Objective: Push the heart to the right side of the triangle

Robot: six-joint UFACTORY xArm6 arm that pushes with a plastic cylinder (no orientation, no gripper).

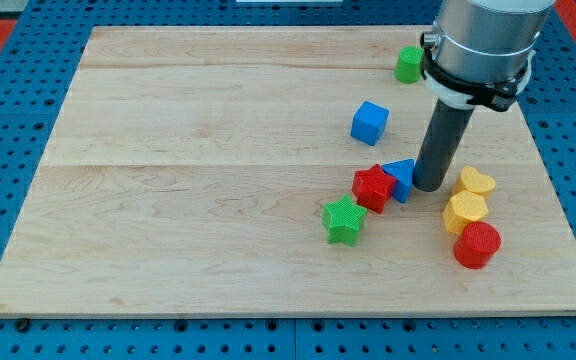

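Our arm ends in a plain dark rod with nothing to open or close, so there is no grip to describe; my tip (430, 186) rests on the wooden board (218, 150), low on the view's right half

Directly against my tip, on the side toward the view's left, sits the blue triangle (402, 178), touching or very nearly touching the rod. Pressed against the triangle's far side is a red block (373, 188), its shape unclear, and beyond that, lower and further left, a green star (344, 220)

On the other side of my tip, toward the view's right and just beside it, lies the yellow heart (476, 182). Below the heart sits a hexagonal yellow block (465, 212), and below that a red cylinder (477, 244). Above and left of my tip, well apart, stands a blue cube (369, 122), and a green block (409, 64) is near the top edge, partly behind the arm

The heart already lies to the triangle's right, with my tip between them. To do the step well, we judge that we should withdraw without nudging the triangle, circle round to the heart's far right side, and press it gently leftward, stopping before it drives the triangle into the red block
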